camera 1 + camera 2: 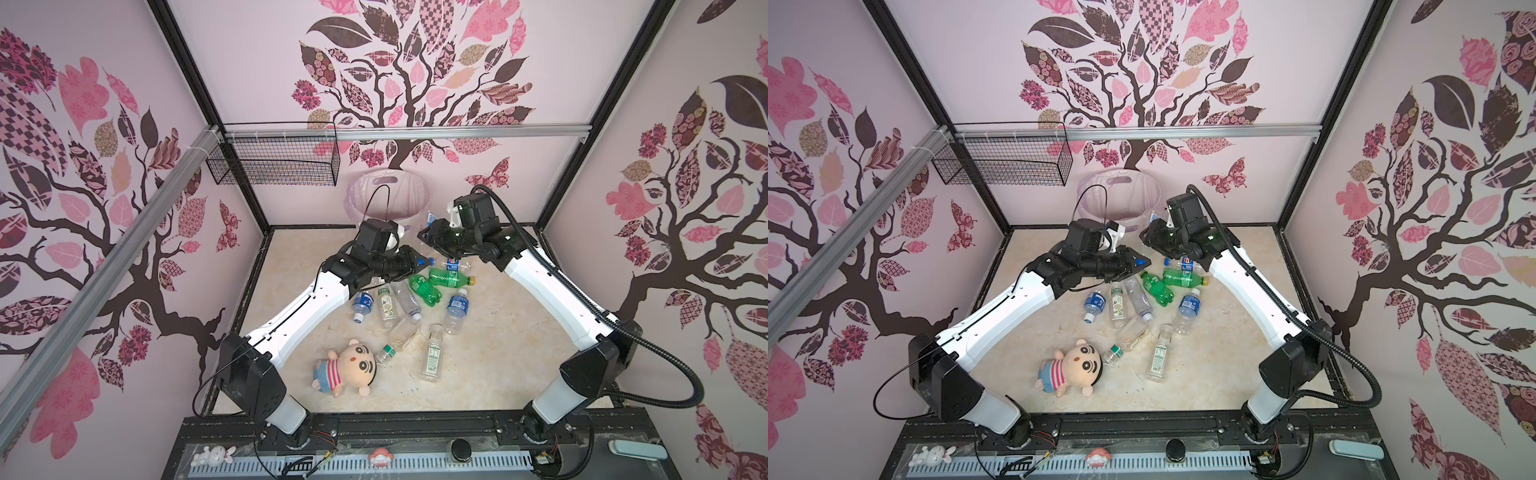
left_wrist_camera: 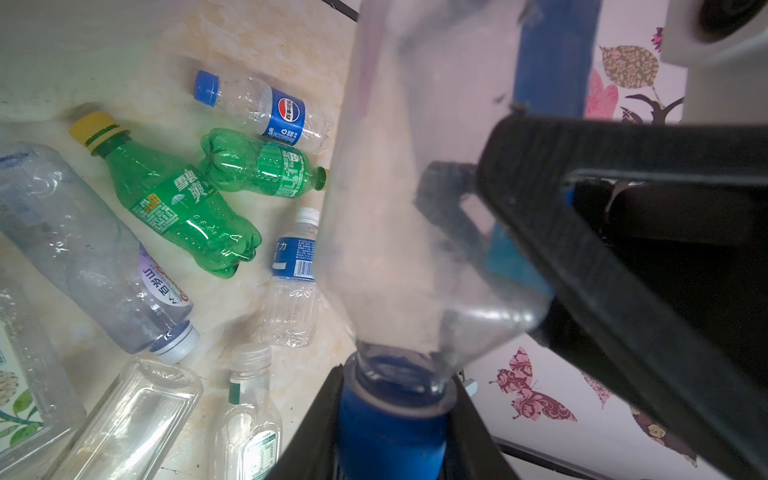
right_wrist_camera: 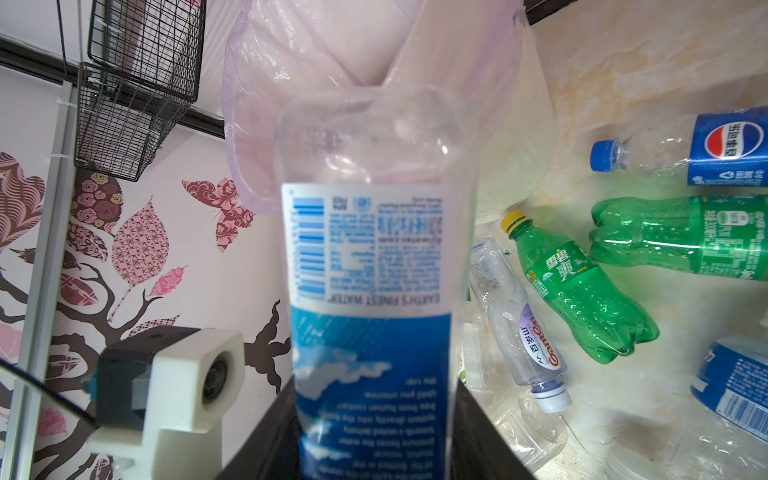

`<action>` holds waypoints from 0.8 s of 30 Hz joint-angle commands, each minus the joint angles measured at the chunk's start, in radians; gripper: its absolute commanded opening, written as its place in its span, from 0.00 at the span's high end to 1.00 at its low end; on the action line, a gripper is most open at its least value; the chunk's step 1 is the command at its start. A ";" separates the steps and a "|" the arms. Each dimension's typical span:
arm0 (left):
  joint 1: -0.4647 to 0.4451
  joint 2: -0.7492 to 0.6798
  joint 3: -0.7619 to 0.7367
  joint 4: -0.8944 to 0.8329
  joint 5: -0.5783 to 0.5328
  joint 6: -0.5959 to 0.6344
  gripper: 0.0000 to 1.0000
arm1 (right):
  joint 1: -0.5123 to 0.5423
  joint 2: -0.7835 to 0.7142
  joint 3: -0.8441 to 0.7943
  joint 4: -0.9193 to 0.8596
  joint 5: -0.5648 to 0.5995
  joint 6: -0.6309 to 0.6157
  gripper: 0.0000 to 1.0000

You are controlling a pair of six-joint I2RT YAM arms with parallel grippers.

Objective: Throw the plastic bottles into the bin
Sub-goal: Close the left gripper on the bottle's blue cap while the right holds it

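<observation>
- My left gripper (image 1: 422, 262) pinches a clear bottle (image 2: 415, 249) by its cap (image 2: 390, 419) — a thin grip, so it may swing out.
- My right gripper (image 3: 374, 390) clamps a labelled bottle (image 3: 370, 249) facing the bin (image 1: 407, 195) — releasing short drops it outside.

Plush doll (image 1: 348, 368), wire basket (image 1: 274, 163)

Brand names and label print on the bottles

The water bottle (image 3: 370, 291) filling the right wrist view reads "EARTH'S FINEST WATER", upside down, beside a barcode; its finer print is too blurred to read. The Pepsi bottle (image 3: 731, 145) bears the red, white and blue roundel with Chinese characters on a blue label. A green bottle (image 3: 582, 299) shows 雪碧. The Ganten bottle (image 3: 536, 336) reads "Ganten" and 百岁山. A blue-labelled bottle (image 2: 293, 257) shows 力 and a barcode.
</observation>
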 commanded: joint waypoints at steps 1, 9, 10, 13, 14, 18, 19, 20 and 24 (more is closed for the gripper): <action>0.005 0.027 0.037 0.012 -0.046 -0.003 0.72 | 0.008 0.015 0.040 -0.015 -0.033 -0.021 0.51; 0.005 0.035 0.055 -0.019 -0.071 0.014 0.79 | 0.008 0.007 0.051 -0.018 -0.005 -0.055 0.36; 0.005 0.035 0.058 -0.026 -0.076 0.017 0.79 | 0.007 0.005 0.056 -0.021 0.006 -0.061 0.32; 0.005 0.034 0.070 -0.052 -0.098 0.037 0.79 | 0.007 -0.002 0.072 -0.034 0.028 -0.079 0.24; 0.005 0.033 0.076 -0.064 -0.107 0.046 0.79 | 0.008 -0.006 0.076 -0.034 0.032 -0.083 0.21; 0.010 0.036 0.111 -0.112 -0.147 0.073 0.79 | 0.007 -0.033 0.081 -0.034 0.059 -0.099 0.05; 0.011 0.037 0.121 -0.120 -0.154 0.079 0.79 | 0.007 -0.041 0.082 -0.034 0.067 -0.105 0.01; 0.013 0.039 0.135 -0.130 -0.161 0.086 0.79 | 0.007 -0.049 0.084 -0.034 0.076 -0.112 0.01; 0.024 0.046 0.198 -0.179 -0.201 0.119 0.79 | 0.006 -0.094 0.084 -0.022 0.113 -0.128 0.00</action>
